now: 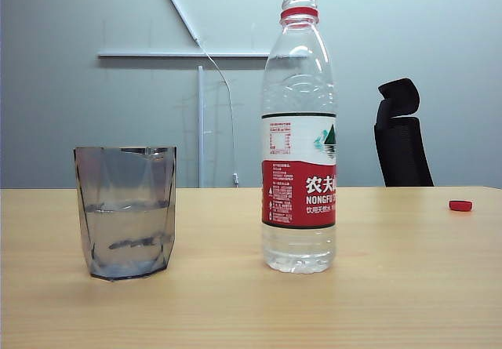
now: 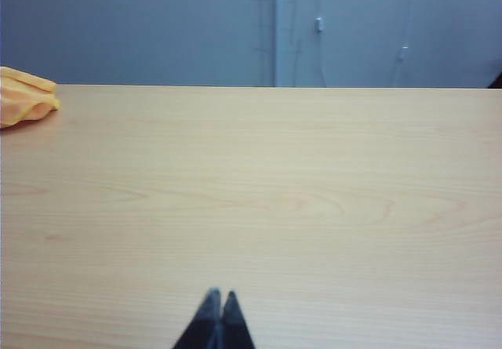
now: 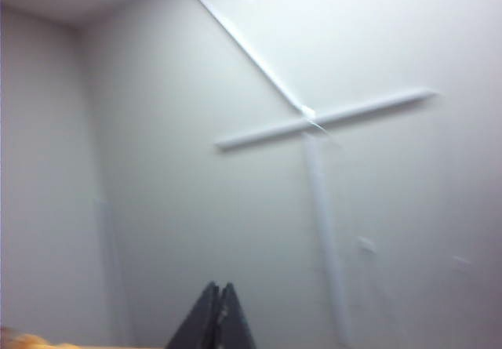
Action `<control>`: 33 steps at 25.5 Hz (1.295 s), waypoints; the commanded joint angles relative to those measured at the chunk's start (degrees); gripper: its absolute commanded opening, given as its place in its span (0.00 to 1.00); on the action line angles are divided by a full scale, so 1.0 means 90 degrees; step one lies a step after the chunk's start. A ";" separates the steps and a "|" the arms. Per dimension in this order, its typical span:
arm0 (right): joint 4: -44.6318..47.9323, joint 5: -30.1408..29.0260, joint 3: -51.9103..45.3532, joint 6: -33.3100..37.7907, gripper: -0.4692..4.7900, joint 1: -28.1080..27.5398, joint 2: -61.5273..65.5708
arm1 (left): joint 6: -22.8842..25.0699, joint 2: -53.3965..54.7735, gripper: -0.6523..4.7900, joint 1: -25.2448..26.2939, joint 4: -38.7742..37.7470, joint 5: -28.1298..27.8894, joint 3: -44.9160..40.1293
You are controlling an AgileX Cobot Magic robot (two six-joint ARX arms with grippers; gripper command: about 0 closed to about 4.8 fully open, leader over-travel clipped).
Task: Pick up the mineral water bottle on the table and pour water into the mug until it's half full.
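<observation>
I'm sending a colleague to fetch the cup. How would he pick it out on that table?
On the light wood-grain table, look left of the tall clear plastic water bottle with the red-and-white label. There stands a short smoky-grey transparent faceted tumbler, handleless, partly filled with water, and under half the bottle's height.

The right gripper has its two dark fingers pressed together at the tips, holding nothing, raised and aimed at a pale grey wall. White conduit strips cross on that wall. The picture is blurred.
</observation>
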 commanded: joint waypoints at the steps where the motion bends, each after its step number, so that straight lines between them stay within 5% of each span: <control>1: -0.1814 0.0476 0.0024 -0.0228 0.07 -0.0002 -0.0959 | 0.0002 0.0007 0.12 0.0019 0.0032 0.0024 0.0015; 5: -0.3740 0.0867 0.0022 -0.0226 0.07 -0.0002 -0.2341 | 0.0002 0.0007 0.12 0.0019 0.0015 0.0024 0.0015; 15: -0.5078 0.1090 0.0022 -0.0233 0.07 -0.0002 -0.2822 | 0.0002 0.0007 0.12 0.0019 0.0015 0.0027 0.0015; 21: -0.5163 0.0675 0.0022 -0.0223 0.07 0.0000 -0.2832 | 0.0002 0.0007 0.12 0.0019 -0.0180 0.0027 0.0015; 33: -0.5625 0.1042 0.0022 -0.0236 0.07 -0.0002 -0.2832 | 0.0002 0.0007 0.12 0.0017 -0.0075 0.0029 0.0015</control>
